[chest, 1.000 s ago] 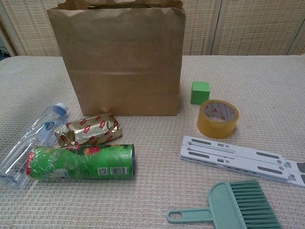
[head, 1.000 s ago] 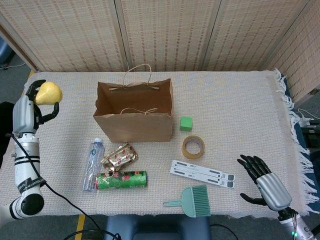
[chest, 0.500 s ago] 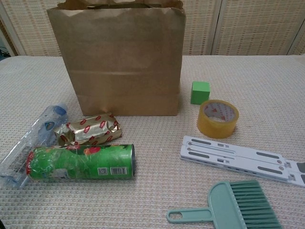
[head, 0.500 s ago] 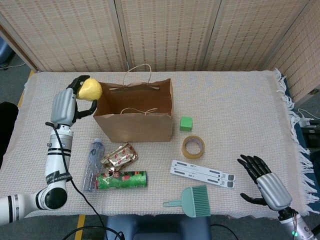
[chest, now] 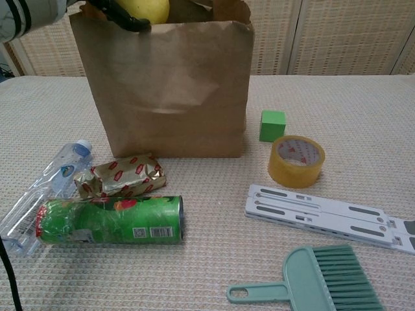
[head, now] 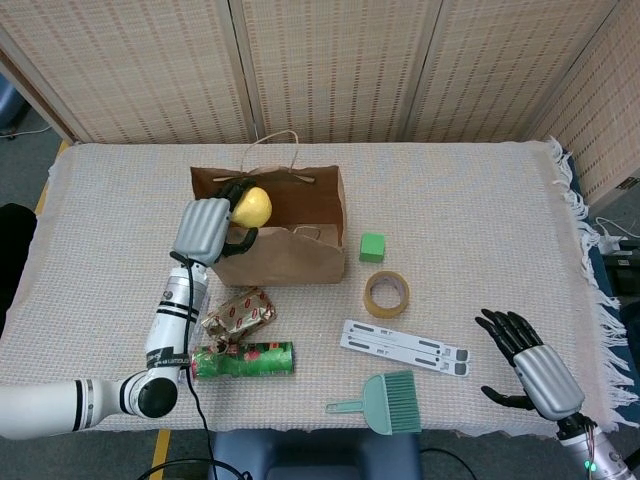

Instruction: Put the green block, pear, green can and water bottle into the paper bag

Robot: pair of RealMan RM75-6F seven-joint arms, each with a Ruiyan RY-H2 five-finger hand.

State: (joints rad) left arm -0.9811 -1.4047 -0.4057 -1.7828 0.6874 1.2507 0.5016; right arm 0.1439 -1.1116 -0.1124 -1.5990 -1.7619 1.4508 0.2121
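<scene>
My left hand [head: 208, 228] grips the yellow pear [head: 251, 207] over the open mouth of the brown paper bag [head: 290, 255]; the chest view shows the pear [chest: 144, 8] at the bag's [chest: 168, 91] top rim. The green block [head: 372, 246] [chest: 272, 125] sits right of the bag. The green can [head: 246, 359] [chest: 110, 221] lies on its side in front of the bag. The water bottle [chest: 45, 188] lies left of the can, mostly hidden by my left arm in the head view. My right hand [head: 525, 355] hovers open at the near right, away from everything.
A gold and red foil packet [head: 238, 311] lies between bag and can. A tape roll [head: 386, 294], a white folding stand [head: 405, 347] and a teal brush [head: 385, 402] lie to the front right. The table's fringed edge [head: 590, 290] runs along the right.
My left hand has carried the pear rightward from the table's left edge to above the bag's opening. The bag's front wall has bent inward. The right hand has stayed put.
</scene>
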